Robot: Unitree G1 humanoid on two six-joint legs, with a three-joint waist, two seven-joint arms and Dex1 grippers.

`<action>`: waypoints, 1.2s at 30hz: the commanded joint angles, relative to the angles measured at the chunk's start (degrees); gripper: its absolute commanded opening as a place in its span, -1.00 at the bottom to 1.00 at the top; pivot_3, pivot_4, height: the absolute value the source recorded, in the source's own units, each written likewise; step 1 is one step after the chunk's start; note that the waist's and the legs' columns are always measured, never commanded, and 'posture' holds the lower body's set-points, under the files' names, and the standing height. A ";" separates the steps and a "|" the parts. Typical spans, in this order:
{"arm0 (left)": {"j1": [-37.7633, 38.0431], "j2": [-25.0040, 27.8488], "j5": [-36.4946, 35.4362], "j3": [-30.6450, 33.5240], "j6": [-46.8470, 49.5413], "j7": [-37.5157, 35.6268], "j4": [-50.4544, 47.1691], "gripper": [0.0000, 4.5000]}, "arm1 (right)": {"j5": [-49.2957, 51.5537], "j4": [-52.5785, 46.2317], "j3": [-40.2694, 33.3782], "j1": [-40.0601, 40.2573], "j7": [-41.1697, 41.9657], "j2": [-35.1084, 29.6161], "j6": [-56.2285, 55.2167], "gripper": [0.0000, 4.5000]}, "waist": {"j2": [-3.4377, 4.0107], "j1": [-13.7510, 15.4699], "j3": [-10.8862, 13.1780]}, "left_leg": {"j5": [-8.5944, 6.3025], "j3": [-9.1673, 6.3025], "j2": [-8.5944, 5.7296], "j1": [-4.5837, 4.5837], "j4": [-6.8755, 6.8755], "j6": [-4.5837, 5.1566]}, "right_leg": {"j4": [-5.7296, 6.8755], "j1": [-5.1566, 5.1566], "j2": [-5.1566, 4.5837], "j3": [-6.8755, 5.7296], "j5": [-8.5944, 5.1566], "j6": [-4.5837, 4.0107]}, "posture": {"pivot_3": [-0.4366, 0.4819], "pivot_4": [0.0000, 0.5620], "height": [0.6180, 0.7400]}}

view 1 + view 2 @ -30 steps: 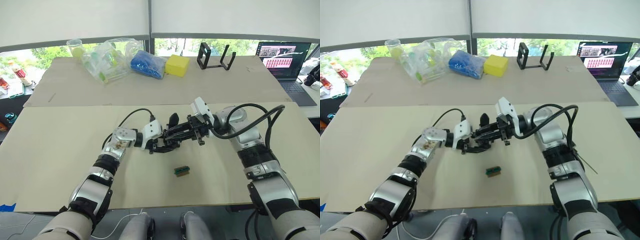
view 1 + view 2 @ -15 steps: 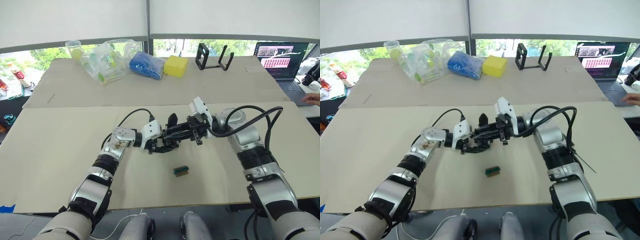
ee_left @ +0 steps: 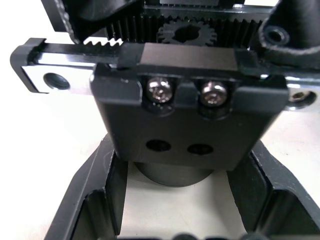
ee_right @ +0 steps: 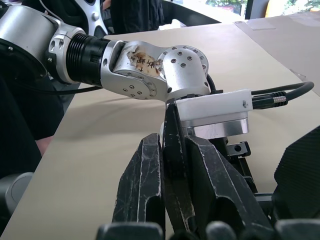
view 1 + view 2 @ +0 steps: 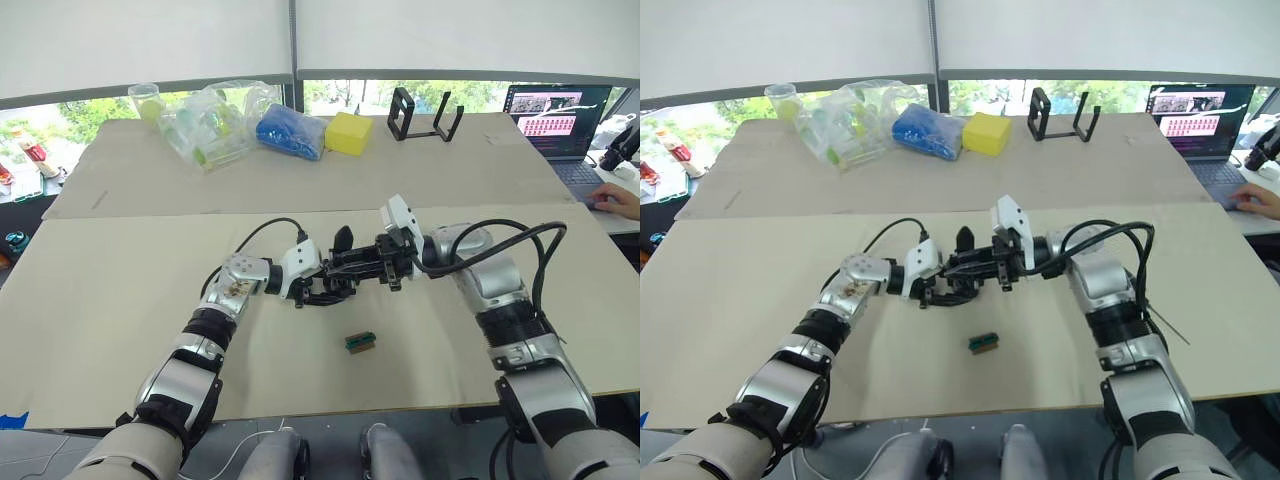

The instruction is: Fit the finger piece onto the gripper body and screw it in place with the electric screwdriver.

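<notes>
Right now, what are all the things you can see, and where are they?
gripper body: one, black, mid-table, in the left pincer
finger piece: one, black, in the right pincer, apparently
small block: one, green and brown, near the table's front
yellow block: one, far side
blue bundle: one, beside the yellow block
plastic bag: one, clear, far left
cup: one, clear, far left
stand: one, black, far side
laptop: one, open, far right
table: beige
person's hand: one, right edge
left pincer: black, partly open
right pincer: black, shut
</notes>
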 commanded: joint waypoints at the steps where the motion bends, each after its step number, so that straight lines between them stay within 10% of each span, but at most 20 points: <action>1: -0.07 0.41 -1.68 1.22 -0.15 -1.57 -2.76 0.01 | -4.65 5.97 5.86 2.22 3.13 -1.42 2.90 -0.86 | 0.00 0.00 0.00 | 0.00 0.00 0.00 0.00 0.00 0.00 | 0.01 0.00 0.00 0.00 0.00 0.00 | -0.05 -0.47 1.00; 36: 2.07 1.66 -1.24 0.39 -0.76 -2.66 -4.67 0.01 | -7.58 20.80 7.80 -2.71 8.66 1.04 -4.01 -0.86 | -0.04 -0.37 -1.00 | -0.15 0.00 0.14 0.32 -0.32 -0.11 | -0.03 0.03 -0.08 0.05 0.00 -0.01 | -0.05 -0.47 1.00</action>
